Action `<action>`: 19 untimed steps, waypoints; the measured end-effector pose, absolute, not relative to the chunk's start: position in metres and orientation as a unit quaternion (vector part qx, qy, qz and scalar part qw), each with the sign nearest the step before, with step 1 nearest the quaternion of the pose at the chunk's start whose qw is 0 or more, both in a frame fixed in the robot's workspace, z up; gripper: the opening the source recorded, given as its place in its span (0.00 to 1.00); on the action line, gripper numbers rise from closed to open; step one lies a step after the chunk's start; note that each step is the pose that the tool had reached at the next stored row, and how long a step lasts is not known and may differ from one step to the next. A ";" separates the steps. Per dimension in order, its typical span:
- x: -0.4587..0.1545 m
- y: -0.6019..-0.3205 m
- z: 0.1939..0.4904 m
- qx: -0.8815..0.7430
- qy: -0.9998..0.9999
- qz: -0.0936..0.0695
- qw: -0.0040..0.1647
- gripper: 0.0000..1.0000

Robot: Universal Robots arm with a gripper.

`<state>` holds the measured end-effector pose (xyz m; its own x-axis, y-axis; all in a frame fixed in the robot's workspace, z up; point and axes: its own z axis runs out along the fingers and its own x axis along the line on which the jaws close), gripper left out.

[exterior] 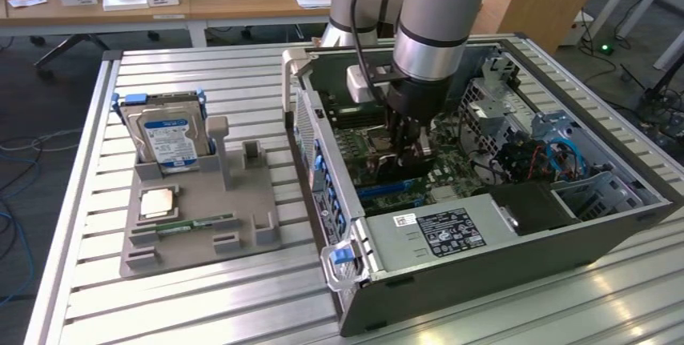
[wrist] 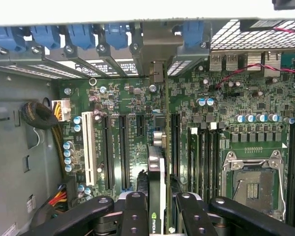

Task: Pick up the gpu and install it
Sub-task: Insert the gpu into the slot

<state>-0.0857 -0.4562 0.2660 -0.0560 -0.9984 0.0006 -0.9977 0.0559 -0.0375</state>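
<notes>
The gripper (exterior: 412, 146) stands at the centre of the exterior view, reaching down into the open case (exterior: 481, 273). Its jaws pinch the gpu (wrist: 156, 164) by its 2 flat faces. The card hangs edge-on over the board (wrist: 118, 98), among the long black slots (wrist: 122, 147). Its bracket end points toward the blue latches (wrist: 81, 34) on the case's rear wall.

The step looks like seating the card. Whether its lower edge has entered a slot I cannot tell.

To do it well, hold the card upright and parallel to the slot. Line the bracket up with its rear opening and press straight down, evenly along the edge. A tilt would likely jam 1 end.

At the exterior view's left, the drive (exterior: 169, 141) stands in its gray holder (exterior: 240, 201).
</notes>
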 end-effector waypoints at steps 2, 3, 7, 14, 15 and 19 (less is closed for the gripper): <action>-0.086 -0.456 0.264 -0.687 0.726 -0.014 0.013 0.27; -0.086 -0.456 0.263 -0.687 0.726 -0.014 0.013 0.27; -0.086 -0.456 0.260 -0.687 0.726 -0.014 0.013 0.27; -0.086 -0.456 0.258 -0.687 0.727 -0.014 0.013 0.27; -0.086 -0.456 0.257 -0.687 0.726 -0.014 0.013 0.27; -0.086 -0.456 0.256 -0.687 0.726 -0.014 0.013 0.27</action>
